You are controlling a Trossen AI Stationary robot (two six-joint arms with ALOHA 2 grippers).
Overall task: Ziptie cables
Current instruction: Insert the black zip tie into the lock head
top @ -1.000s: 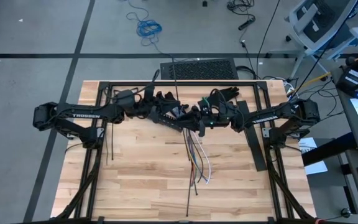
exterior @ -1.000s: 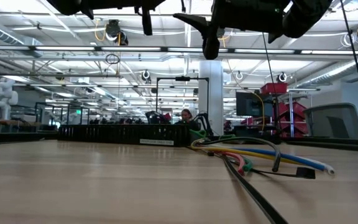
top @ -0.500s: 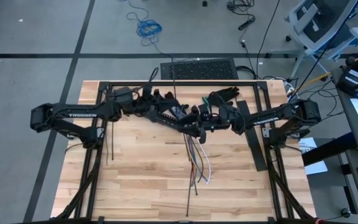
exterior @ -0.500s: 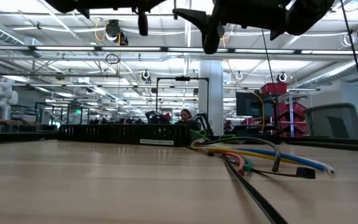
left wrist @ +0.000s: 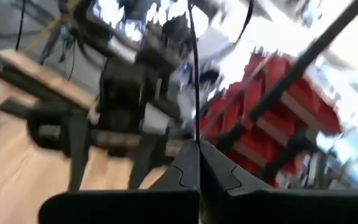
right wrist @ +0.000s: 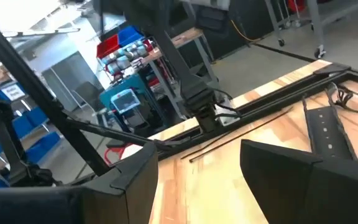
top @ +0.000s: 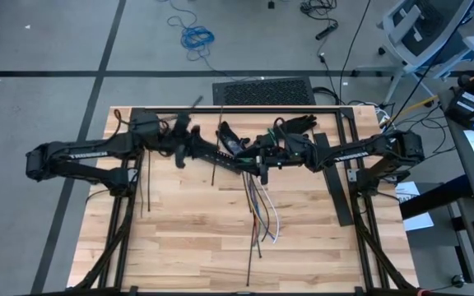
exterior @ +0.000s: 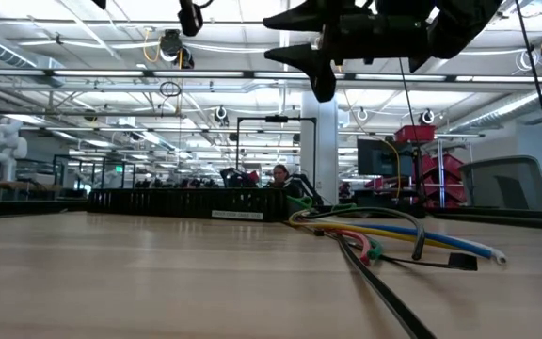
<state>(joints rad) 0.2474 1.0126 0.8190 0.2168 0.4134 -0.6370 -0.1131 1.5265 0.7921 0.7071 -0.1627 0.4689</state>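
Note:
The cables (top: pixel 262 210), thin wires in white, red, green, orange and blue, lie loose on the wooden table near its middle (exterior: pixel 398 237). My left gripper (top: pixel 217 153) is above the table, left of centre, shut on one thin dark ziptie (top: pixel 214 171). My right gripper (top: pixel 257 161) hovers open just right of it, above the cables' far ends, with nothing between its fingers (right wrist: pixel 197 177). Another ziptie (top: pixel 145 187) lies flat by the table's left side. A long one (top: pixel 248 247) lies along the cables. My left gripper pinches the ziptie near its middle (left wrist: pixel 197 134) between its two shut fingers. The fingers come level from the table's left and lie across the strip. The strip sticks out straight from the fingertips (left wrist: pixel 194 62), lifted clear of the table.
A long black slotted rail (top: pixel 334 182) lies on the table's right part. A black metal frame (top: pixel 237 108) runs along the far edge and down both sides. Bare wood lies in front of the cables toward the near edge.
My left gripper has drawn back toward the table's left edge, away from the right gripper, still shut on the ziptie, which now shows clear of both arms. My right gripper has rolled about its own axis and sunk a little.

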